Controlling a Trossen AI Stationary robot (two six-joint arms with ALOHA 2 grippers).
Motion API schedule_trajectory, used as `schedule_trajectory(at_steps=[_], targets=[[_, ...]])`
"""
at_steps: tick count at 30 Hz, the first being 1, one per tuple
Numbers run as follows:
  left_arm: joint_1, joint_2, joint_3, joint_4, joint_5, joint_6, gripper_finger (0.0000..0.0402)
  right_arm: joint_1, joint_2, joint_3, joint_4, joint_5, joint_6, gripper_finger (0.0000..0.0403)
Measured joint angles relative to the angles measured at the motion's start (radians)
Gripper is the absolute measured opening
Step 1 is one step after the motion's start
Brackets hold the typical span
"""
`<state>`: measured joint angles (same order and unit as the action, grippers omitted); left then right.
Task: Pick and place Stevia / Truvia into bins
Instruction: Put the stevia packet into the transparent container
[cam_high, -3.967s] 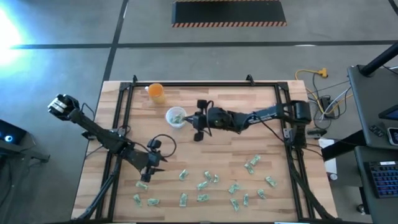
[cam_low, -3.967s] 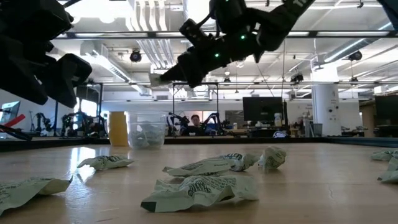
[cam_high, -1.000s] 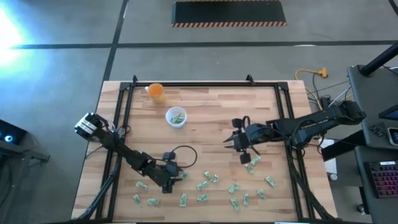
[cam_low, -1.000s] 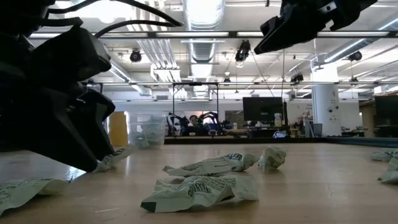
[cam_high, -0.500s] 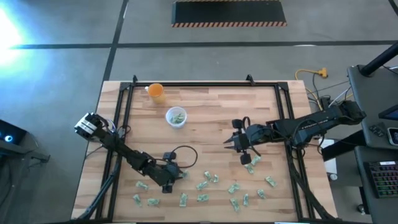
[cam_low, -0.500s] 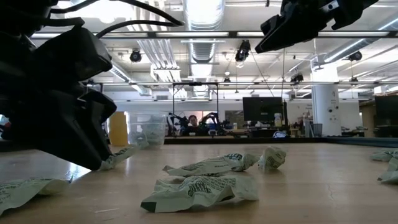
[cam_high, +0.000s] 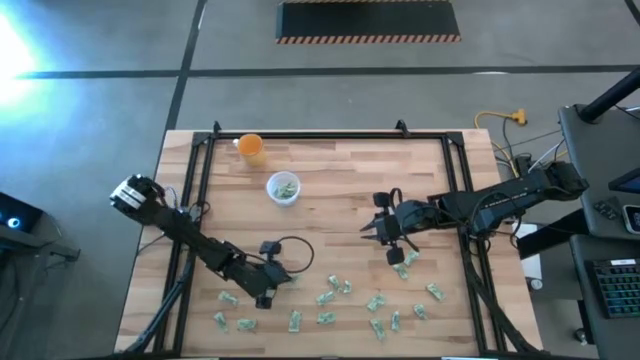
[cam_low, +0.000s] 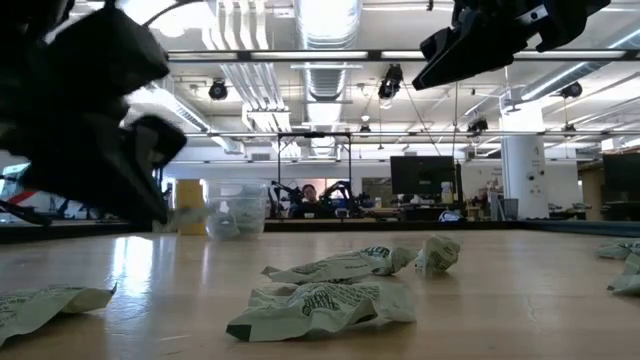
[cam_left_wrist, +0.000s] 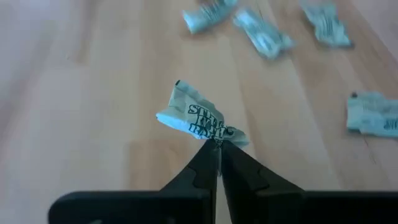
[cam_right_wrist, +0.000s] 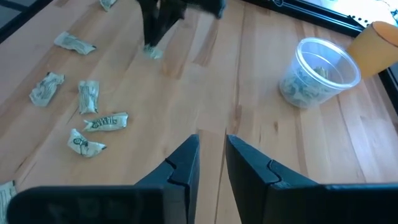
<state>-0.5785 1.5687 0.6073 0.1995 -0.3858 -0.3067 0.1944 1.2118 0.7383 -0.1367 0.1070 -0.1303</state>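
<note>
Lifted off the wooden table since half a second ago, the left gripper now hangs above the boards at about seven o'clock of the high view, its fingers pinched tight on one crumpled pale green-and-white paper sachet that sticks out just past the tips. Loose sachets lie scattered near it toward three o'clock, and the small round clear plastic cup, with sachets inside, stands well apart toward twelve o'clock, near the orange cup. At about three o'clock the right gripper hovers with fingers slightly parted, holding nothing.
</note>
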Motion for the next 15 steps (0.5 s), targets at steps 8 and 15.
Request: schedule_trajectory(at_steps=[8, 15], targets=[[0.014, -0.187, -0.008, -0.245, -0.391, 0.111, 0.0, 0.0, 0.001, -0.001, 0.002, 0.0, 0.0, 0.0072], [0.127, -0.34, -0.036, -0.376, -0.567, 0.204, 0.0, 0.0, 0.001, -0.002, 0.006, -0.001, -0.003, 0.0064]])
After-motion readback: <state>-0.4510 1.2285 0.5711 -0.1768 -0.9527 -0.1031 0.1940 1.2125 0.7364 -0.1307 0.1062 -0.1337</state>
